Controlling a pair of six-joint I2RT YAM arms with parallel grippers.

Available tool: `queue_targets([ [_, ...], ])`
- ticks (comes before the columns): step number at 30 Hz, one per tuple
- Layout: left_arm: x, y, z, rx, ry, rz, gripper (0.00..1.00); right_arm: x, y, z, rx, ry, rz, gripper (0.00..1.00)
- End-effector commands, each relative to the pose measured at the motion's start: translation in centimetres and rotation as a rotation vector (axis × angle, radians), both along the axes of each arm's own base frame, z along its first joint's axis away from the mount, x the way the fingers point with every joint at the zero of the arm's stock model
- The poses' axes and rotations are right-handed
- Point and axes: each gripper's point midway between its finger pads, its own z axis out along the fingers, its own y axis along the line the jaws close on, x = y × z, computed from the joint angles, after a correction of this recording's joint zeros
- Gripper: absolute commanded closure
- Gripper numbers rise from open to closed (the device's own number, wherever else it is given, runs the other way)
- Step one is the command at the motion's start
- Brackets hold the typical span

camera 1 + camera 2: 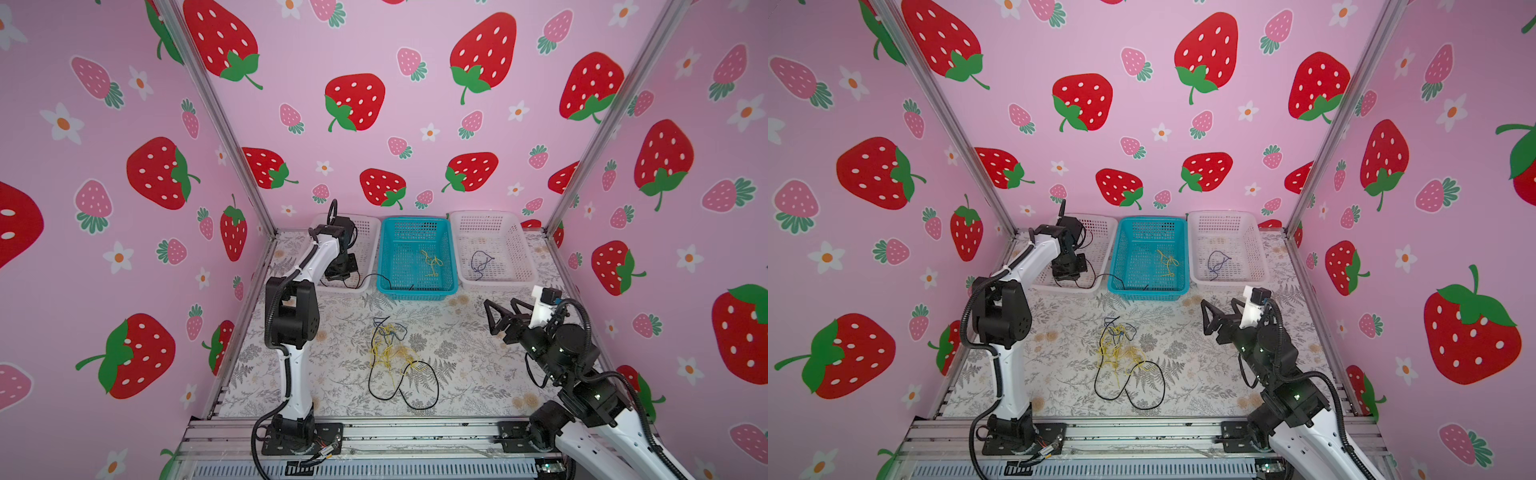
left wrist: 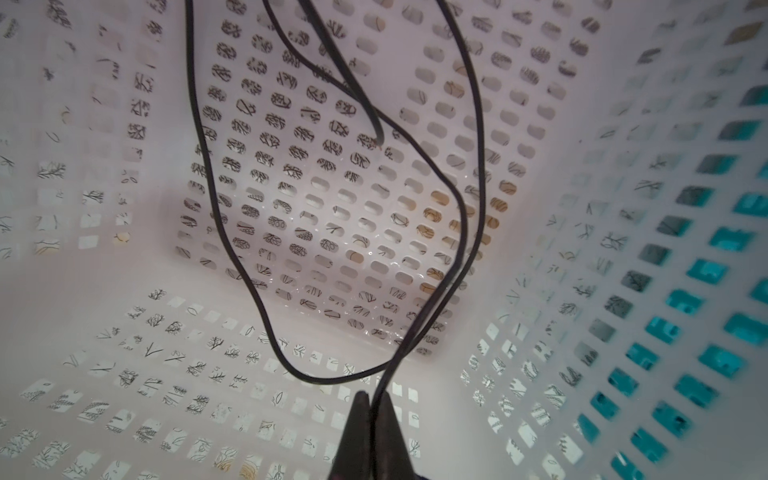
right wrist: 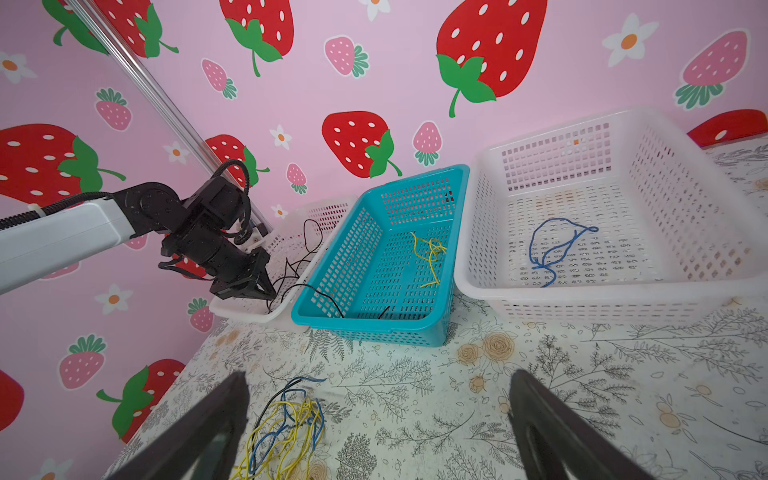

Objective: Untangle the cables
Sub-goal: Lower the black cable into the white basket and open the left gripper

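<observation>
My left gripper is inside the white basket at the back left corner of the worktop. Its jaws are pressed together on a thin black cable. That cable is floppy and makes a big loop over the basket floor. Part of it goes over the rim into the blue basket just beside it, at the middle of the back edge. A small curly yellow cable lies in the blue basket. A thin dark blue cable lies looped in the other white basket, at the back right. In the middle of the worktop lies a tangle of cables, yellow, blue and black all mixed up. Big black loops spread from it toward the front edge. My right gripper hangs over the right side of the worktop. Its jaws are wide apart and hold nothing.
</observation>
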Motion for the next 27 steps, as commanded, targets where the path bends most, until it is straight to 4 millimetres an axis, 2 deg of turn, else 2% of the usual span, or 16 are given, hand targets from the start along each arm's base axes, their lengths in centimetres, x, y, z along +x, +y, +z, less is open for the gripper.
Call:
queue_targets([
  [1, 0.6, 0.4, 4.7, -0.026, -0.105, 0.013, 1.00, 0.1, -0.5, 0.0, -0.004, -0.005, -0.025, 0.02],
  [6, 0.3, 0.7, 7.8, -0.073, -0.160, 0.023, 1.00, 0.1, -0.6, 0.2, 0.000, -0.008, -0.030, 0.02],
  [11, -0.2, 0.8, 12.1, -0.187, -0.254, 0.050, 1.00, 0.2, -0.6, 0.4, 0.001, -0.010, -0.032, 0.02],
  [20, -0.3, 0.9, 20.7, -0.547, -0.429, 0.123, 1.00, 0.4, -0.3, 0.7, 0.009, -0.009, -0.027, 0.02],
  [23, -0.3, 2.1, 22.5, -0.581, -0.470, 0.163, 1.00, 0.4, -0.2, 0.8, 0.013, -0.009, -0.023, 0.02],
  [27, 0.0, 4.1, 23.1, -0.626, -0.495, 0.245, 1.00, 0.4, -0.1, 0.9, 0.013, -0.008, -0.019, 0.02],
])
